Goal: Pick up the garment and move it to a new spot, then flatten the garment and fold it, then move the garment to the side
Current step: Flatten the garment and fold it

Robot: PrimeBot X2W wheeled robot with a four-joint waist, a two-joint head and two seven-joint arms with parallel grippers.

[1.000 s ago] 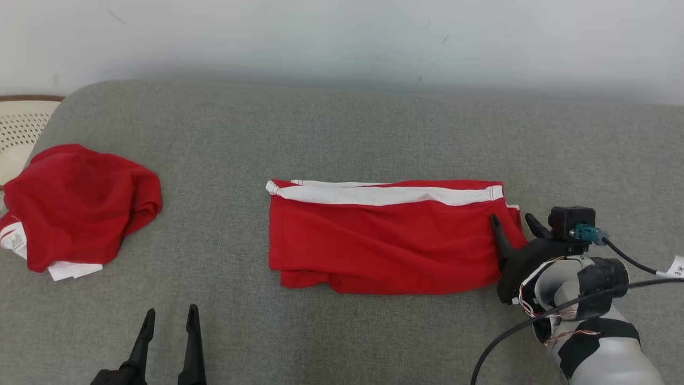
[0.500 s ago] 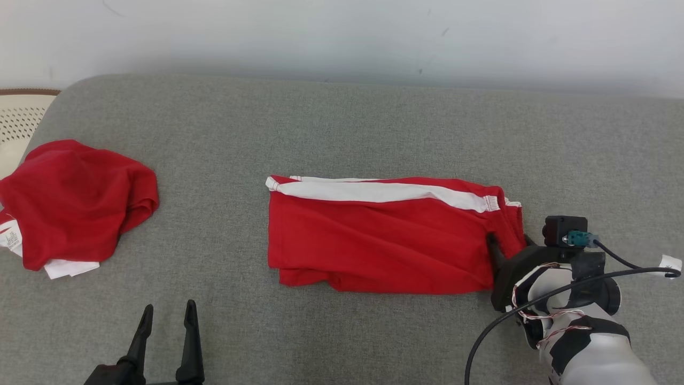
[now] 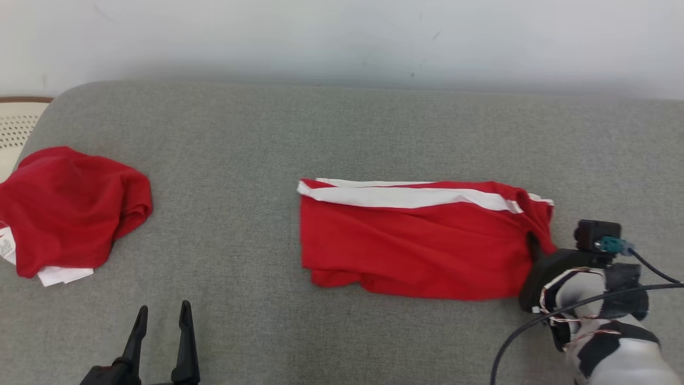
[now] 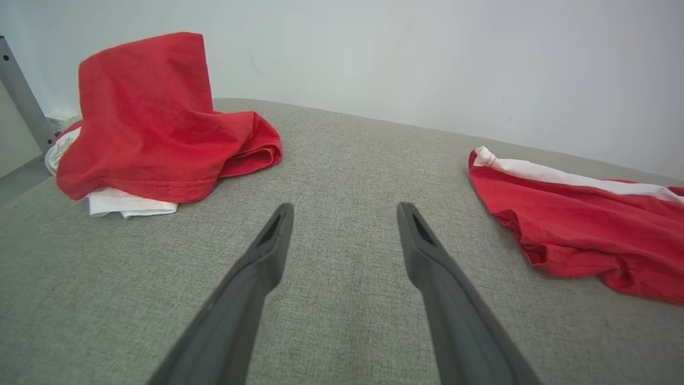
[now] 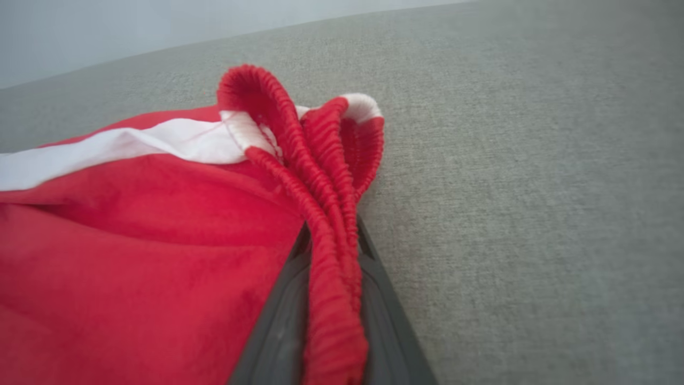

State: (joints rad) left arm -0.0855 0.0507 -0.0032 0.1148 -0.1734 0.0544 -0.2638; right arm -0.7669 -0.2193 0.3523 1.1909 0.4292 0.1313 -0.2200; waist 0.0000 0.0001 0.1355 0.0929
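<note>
Right gripper (image 3: 536,241): clamped on waistband (image 5: 320,160) of folded red garment (image 3: 411,240), at its right end. Garment: centre-right on grey cushion (image 3: 342,133), long axis left–right, extending leftward from grip. Left gripper (image 3: 160,321): spread, empty, near-left, farther off.

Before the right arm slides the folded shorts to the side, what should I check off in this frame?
1. Right pincer grip: ok, shut on the bunched waistband.
2. Fold of the shorts: ok, a flat rectangle with the white stripe along the far edge and some wrinkling near the grip.
3. Every layer caught: cannot tell, the lower layers are hidden.
4. Left pincer out of the way: ok, open over the bare grey couch, touching neither garment.
5. Crumpled red garment: ok, well apart at the couch's left end.
6. Landing room: ok, bare couch to the right of the waistband.
</note>
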